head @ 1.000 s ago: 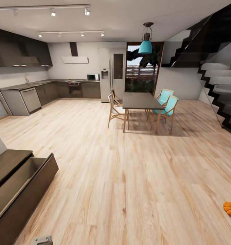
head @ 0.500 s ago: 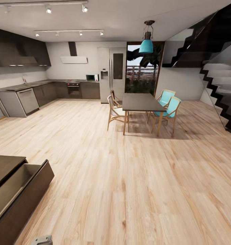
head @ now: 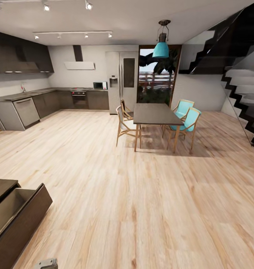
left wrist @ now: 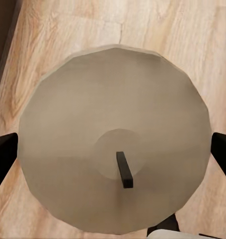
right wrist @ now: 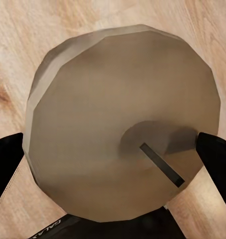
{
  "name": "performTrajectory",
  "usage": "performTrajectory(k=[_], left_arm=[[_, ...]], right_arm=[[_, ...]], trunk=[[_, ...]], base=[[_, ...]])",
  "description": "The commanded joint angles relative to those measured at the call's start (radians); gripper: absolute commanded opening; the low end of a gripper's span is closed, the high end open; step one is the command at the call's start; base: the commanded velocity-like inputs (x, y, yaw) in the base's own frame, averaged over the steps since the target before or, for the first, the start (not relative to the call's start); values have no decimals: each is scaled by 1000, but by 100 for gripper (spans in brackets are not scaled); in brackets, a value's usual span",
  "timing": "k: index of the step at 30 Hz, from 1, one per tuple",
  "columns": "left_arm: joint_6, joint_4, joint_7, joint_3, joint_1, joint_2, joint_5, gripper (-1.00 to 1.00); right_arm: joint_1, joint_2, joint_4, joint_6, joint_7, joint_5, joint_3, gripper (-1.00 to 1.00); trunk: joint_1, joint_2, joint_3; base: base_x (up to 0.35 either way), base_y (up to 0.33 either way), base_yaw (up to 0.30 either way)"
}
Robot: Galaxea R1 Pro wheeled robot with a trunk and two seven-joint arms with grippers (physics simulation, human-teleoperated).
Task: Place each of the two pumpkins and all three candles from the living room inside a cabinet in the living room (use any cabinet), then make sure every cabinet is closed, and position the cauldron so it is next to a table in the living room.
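Observation:
My left gripper (left wrist: 113, 155) is shut on an off-white candle (left wrist: 113, 99), seen from above with its short dark wick; a dark finger presses each side. Over the wood floor, my right gripper (right wrist: 113, 160) holds another off-white candle (right wrist: 108, 99) the same way. The dark brown cabinet (head: 0, 186) shows in the head view's lower left. Its top drawer (head: 20, 220) is pulled out, and the pale inside that shows holds nothing. The pumpkins, the cauldron and the low table are out of view.
Pale wood floor (head: 142, 209) stretches ahead. A tall dark dining table (head: 155, 114) with wooden and teal chairs stands mid-room. A grey kitchen counter (head: 26, 102) runs along the far left, and a staircase (head: 242, 101) rises at the right. A grey arm part (head: 46, 263) pokes in at the bottom edge.
The whole head view has moved forward. The cabinet has slid toward the lower left corner, and an orange pumpkin at the lower right has dropped out of the picture.

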Motion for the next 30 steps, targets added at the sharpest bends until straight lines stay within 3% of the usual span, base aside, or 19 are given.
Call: performTrajectory(k=[1, 17, 30], left_arm=[[0, 0, 0, 0, 0, 0, 0, -100], [0, 0, 0, 0, 0, -1, 0, -100], [-1, 0, 0, 0, 0, -1, 0, -100]], right_arm=[[0, 0, 0, -1, 0, 2, 0, -100], [0, 0, 0, -1, 0, 2, 2, -100], [0, 0, 0, -1, 0, 2, 2, -100]], trunk=[[0, 0, 0], [0, 0, 0], [0, 0, 0]], base=[[323, -105, 0], [323, -113, 0], [323, -6, 0]])
